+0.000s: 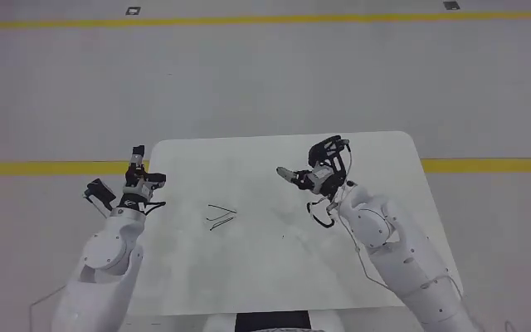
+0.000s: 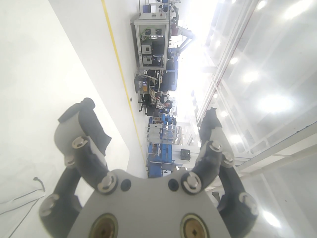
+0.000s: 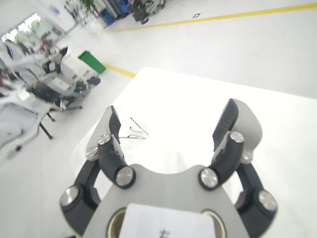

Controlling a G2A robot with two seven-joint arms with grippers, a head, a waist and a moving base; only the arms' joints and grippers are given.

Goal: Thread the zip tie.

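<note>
Your white counter (image 1: 282,274) carries everything. Your left hand (image 2: 148,110) sits at its left edge, fingers spread wide. Your right hand (image 3: 172,110) hangs over the right half, also spread. The thin black zip ties (image 1: 221,217) lie loose on the counter between them, apart from both.

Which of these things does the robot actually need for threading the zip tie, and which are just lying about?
Needed:
- zip ties, lying on the table
- both arms' jaws, open and apart from the ties

Just about:
- green bin on the floor
- chair
- yellow line on the floor
</note>
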